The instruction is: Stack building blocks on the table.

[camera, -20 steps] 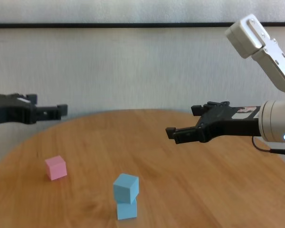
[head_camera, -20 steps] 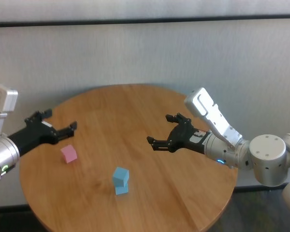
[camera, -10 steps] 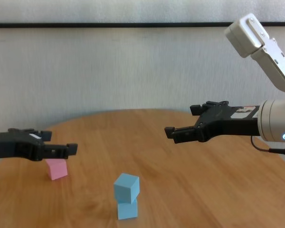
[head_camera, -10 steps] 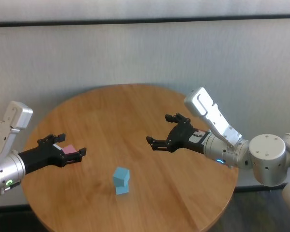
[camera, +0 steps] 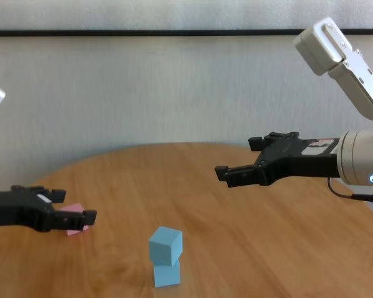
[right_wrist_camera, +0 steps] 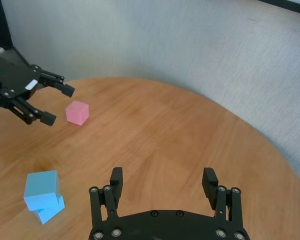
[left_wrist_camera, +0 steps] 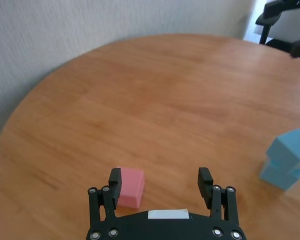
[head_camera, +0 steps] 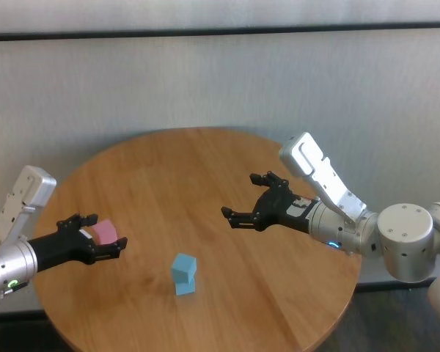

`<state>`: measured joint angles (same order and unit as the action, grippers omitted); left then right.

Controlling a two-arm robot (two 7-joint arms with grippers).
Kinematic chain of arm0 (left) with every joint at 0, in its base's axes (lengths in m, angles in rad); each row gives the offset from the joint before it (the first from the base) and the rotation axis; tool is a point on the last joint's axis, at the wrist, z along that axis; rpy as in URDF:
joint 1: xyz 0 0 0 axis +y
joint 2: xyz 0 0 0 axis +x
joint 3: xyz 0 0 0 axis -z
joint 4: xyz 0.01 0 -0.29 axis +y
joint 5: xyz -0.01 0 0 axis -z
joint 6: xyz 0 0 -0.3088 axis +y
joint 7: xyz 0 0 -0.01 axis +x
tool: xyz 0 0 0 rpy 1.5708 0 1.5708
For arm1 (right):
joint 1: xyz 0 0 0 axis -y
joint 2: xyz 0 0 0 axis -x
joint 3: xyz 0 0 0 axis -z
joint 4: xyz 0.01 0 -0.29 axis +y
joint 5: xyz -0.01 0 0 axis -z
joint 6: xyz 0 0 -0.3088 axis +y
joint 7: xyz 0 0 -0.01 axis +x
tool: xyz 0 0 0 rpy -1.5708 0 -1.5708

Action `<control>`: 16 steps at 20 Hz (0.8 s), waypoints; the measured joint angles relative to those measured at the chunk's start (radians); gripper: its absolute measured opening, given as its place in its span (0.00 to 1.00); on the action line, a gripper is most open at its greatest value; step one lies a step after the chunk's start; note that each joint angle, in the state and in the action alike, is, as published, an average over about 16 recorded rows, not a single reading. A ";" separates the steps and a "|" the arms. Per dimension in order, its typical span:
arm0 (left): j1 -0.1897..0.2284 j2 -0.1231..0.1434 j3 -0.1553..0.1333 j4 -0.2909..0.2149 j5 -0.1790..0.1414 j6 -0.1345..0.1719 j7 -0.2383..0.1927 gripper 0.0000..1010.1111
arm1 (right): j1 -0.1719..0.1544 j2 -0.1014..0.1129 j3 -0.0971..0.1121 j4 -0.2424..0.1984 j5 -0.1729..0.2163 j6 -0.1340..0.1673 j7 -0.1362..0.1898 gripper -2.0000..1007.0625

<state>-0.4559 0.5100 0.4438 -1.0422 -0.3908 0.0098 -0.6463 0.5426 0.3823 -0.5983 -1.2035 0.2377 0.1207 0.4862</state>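
Note:
On the round wooden table (head_camera: 205,169), two light blue blocks form a short stack, the upper one (head_camera: 183,266) twisted on the lower one (head_camera: 185,287); the stack also shows in the chest view (camera: 165,257). The pink block (head_camera: 107,230) lies at the table's left. My left gripper (head_camera: 99,232) is open and low near it. In the left wrist view the pink block (left_wrist_camera: 130,186) shows beyond the fingers, close to one fingertip (left_wrist_camera: 115,176). My right gripper (head_camera: 241,195) hovers open and empty above the table's right half, apart from the stack.
A pale wall runs behind the table. The table's rim curves close to my left forearm. The bare wood between the stack and the right gripper (right_wrist_camera: 162,176) holds nothing else.
My left gripper has come down and in toward the pink block but is still short of it, still open. The right arm and the blue stack have not moved.

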 joint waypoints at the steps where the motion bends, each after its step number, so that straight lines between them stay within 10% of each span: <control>1: -0.006 -0.004 0.001 0.015 0.005 -0.007 -0.004 0.99 | 0.000 0.000 0.000 0.000 0.000 0.000 0.000 0.99; 16: -0.116 -0.079 -0.006 0.269 0.055 -0.136 -0.059 0.99 | 0.001 -0.001 0.000 0.000 0.001 0.000 0.000 0.99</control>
<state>-0.5722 0.4312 0.4380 -0.7728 -0.3360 -0.1258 -0.7056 0.5433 0.3816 -0.5988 -1.2032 0.2388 0.1205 0.4867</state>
